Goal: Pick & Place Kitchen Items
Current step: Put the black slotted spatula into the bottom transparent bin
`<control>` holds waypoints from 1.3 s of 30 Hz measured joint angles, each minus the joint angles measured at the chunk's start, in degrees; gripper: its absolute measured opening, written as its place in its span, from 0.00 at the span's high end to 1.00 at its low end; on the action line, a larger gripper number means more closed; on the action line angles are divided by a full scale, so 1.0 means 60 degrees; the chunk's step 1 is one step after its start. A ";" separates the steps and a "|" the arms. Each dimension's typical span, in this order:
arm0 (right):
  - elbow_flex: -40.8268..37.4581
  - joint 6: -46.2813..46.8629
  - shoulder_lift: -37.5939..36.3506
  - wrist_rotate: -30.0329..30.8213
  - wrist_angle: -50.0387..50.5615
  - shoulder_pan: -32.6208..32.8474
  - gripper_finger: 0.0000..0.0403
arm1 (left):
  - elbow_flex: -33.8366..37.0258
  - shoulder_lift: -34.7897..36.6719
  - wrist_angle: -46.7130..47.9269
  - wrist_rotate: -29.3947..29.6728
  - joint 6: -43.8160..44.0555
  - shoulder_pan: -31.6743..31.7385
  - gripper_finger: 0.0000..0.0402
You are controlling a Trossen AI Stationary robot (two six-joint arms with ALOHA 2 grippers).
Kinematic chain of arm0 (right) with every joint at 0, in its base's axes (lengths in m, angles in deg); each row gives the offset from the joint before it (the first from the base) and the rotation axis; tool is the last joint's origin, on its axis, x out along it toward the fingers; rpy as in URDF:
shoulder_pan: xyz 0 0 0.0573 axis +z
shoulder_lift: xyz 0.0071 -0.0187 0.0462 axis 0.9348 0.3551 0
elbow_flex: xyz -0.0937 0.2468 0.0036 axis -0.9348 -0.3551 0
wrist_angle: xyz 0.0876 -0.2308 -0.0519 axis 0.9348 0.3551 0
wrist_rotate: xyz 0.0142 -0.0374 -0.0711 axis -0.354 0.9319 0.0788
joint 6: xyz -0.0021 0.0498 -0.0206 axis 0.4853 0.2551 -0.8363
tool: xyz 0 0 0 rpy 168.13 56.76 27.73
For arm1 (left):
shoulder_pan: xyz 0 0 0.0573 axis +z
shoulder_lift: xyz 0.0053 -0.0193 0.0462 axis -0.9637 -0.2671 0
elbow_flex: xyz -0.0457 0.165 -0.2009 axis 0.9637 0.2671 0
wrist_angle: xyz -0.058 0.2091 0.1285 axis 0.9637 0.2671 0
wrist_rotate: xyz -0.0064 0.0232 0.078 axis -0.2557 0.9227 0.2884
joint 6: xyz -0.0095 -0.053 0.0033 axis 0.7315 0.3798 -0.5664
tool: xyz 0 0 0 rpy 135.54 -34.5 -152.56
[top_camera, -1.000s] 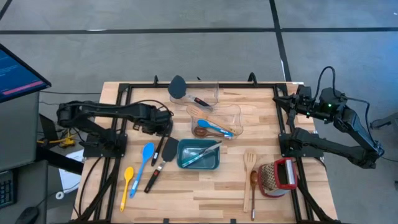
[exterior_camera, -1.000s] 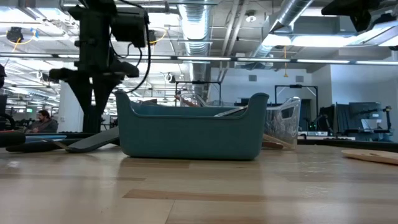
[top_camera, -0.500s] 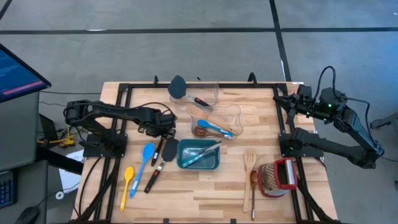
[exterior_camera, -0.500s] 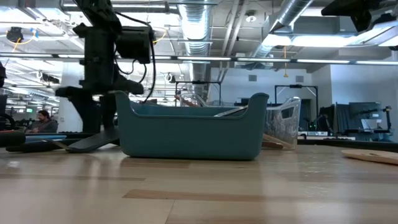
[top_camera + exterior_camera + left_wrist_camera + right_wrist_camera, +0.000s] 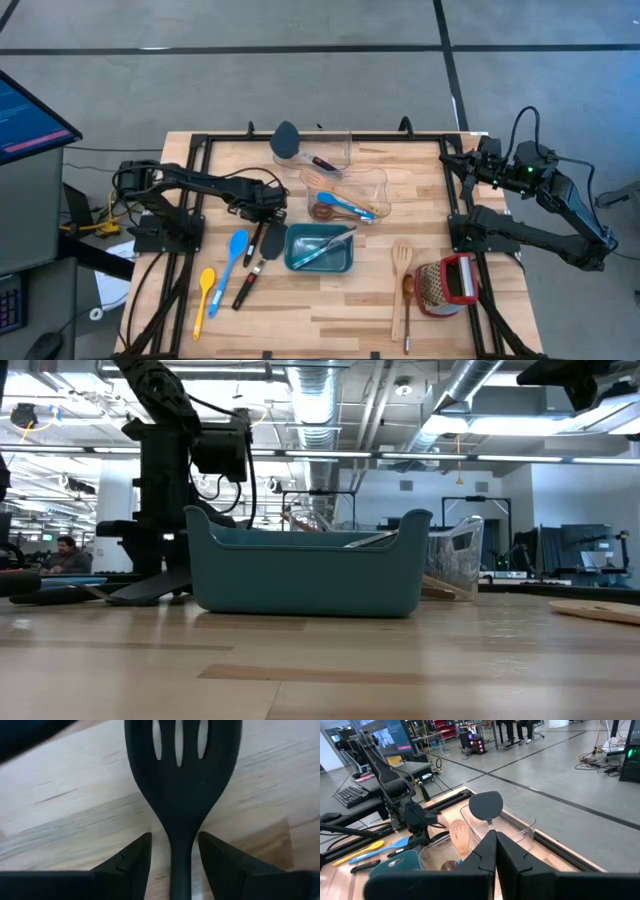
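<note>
Down low, left hand (image 5: pixel 175 857) open, fingers straddling black slotted spatula (image 5: pixel 182 780).

The slotted black spatula (image 5: pixel 181 785) has its handle end cut off by the edge of the left wrist view.

Black slotted spatula (image 5: pixel 182 780), teal bin (image 5: pixel 319 249), prob. plastic

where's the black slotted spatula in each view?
High view: black slotted spatula lies just left of the teal bin, under the left gripper.
Low view: its blade lies on the table, left of the bin.
Left wrist view: centre, neck between the open fingers.
Right wrist view: cannot tell.
Shared landmark: the teal bin.
</note>
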State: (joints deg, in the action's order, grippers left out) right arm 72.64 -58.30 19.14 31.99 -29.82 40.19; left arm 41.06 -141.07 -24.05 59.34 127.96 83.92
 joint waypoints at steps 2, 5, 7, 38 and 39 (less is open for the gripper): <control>0.0000 0.0002 -0.0001 -0.0001 0.0001 0.0000 1.00 | 0.0007 -0.0021 -0.0022 0.0134 -0.0002 0.0000 0.61; 0.0000 0.0002 0.0000 -0.0002 0.0000 0.0000 1.00 | 0.0006 -0.0038 -0.0040 0.0341 0.0004 -0.0011 0.63; 0.0000 0.0002 -0.0003 -0.0002 0.0000 0.0000 1.00 | 0.0009 -0.0038 -0.0042 0.0403 0.0004 -0.0011 0.65; 0.0000 -0.0004 -0.0004 -0.0002 0.0423 -0.0004 1.00 | 0.0050 0.1471 -0.0278 0.2134 0.0181 -0.0066 0.96; 0.0000 -0.0005 0.0000 -0.0002 0.0422 -0.0004 1.00 | 0.0050 0.1684 -0.0296 0.2262 0.0188 -0.0066 0.96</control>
State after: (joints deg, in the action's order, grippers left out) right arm 72.64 -58.33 19.14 31.98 -27.29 40.17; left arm 41.36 -130.97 -25.82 72.91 129.08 83.53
